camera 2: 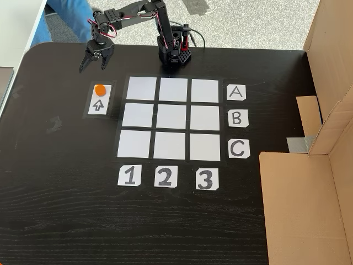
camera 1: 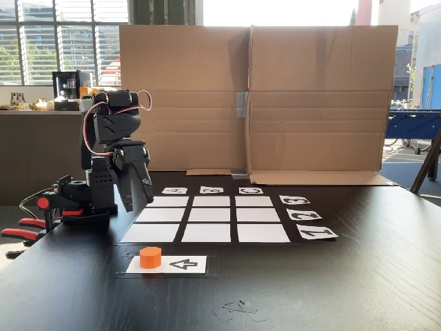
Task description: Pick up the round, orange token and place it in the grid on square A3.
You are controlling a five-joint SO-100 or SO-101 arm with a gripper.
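Note:
The orange token [camera 1: 150, 256] [camera 2: 100, 89] sits on the end of a white strip with a black arrow, just beside the grid [camera 1: 210, 215] [camera 2: 171, 117]. Square A3 [camera 1: 168, 201] [camera 2: 206, 89] is a bare white corner cell by the A card, in the column of the 3 card. My gripper [camera 1: 138, 204] [camera 2: 92, 68] hangs open and empty, pointing down. It is off the table, a short way from the token toward the arm's base, and touches nothing.
White label cards A, B, C [camera 2: 237, 118] and 1, 2, 3 [camera 2: 165, 176] edge the grid. A cardboard wall [camera 1: 313, 103] [camera 2: 309, 204] stands along one table side. Red-handled clamps [camera 1: 31, 227] hold the arm base [camera 2: 175, 52]. A person's blue trouser leg [camera 2: 71, 16] shows beyond the table.

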